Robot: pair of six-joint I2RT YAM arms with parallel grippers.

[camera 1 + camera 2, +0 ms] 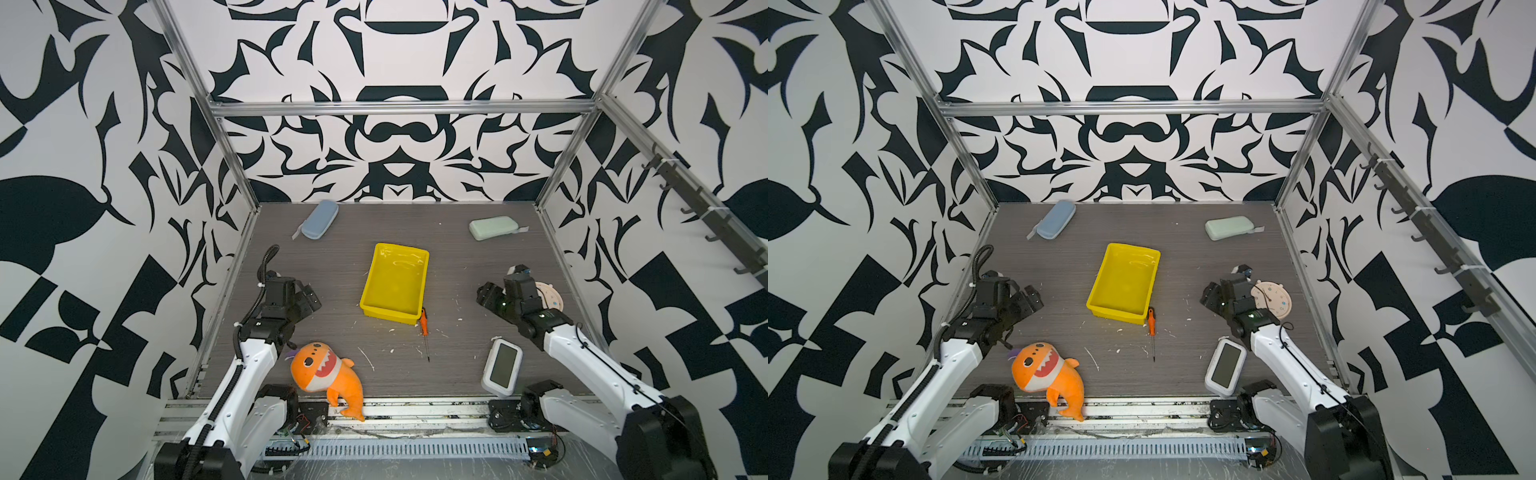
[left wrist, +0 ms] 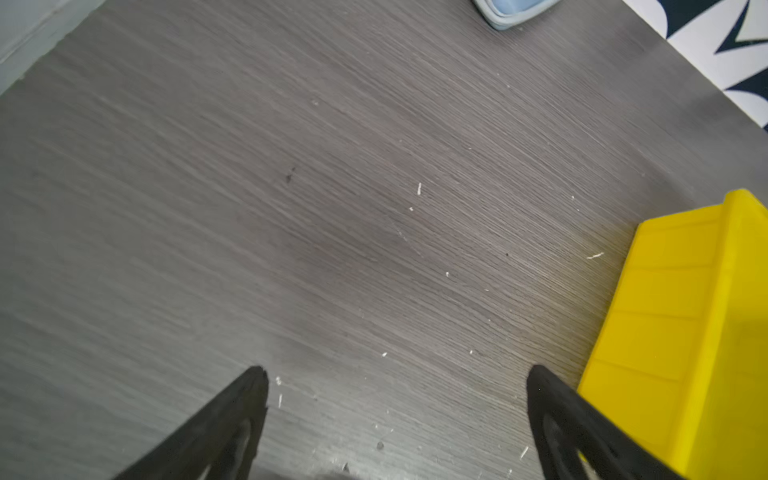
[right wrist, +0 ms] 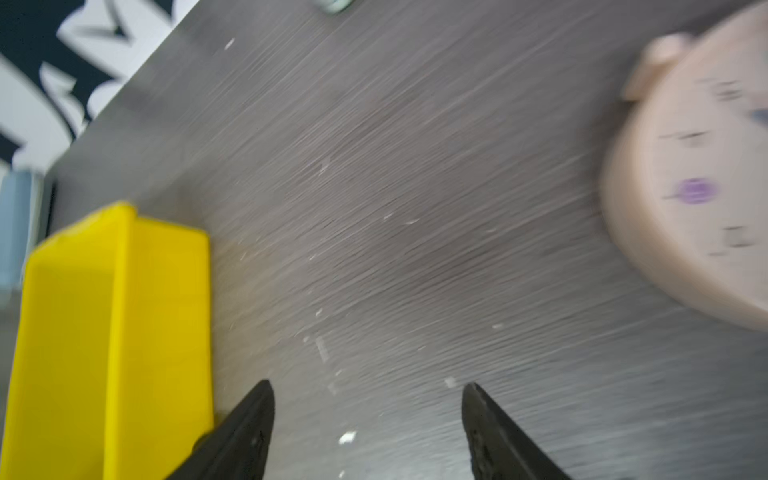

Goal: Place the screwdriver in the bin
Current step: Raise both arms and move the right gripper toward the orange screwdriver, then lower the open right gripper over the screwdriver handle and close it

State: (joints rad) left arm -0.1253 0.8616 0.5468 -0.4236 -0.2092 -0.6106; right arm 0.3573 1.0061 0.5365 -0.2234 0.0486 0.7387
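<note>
A robotics lab test cell: aluminium frame (image 1: 399, 108), black-and-white patterned walls (image 1: 399, 166), two robot arms (image 1: 249, 365) mounted at a grey counter (image 1: 457, 270).

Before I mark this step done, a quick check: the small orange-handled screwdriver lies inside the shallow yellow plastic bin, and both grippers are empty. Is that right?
No: the small orange-handled screwdriver lies outside the shallow yellow plastic bin, beside its near corner, as both top views show. The left gripper and right gripper are empty.
</note>
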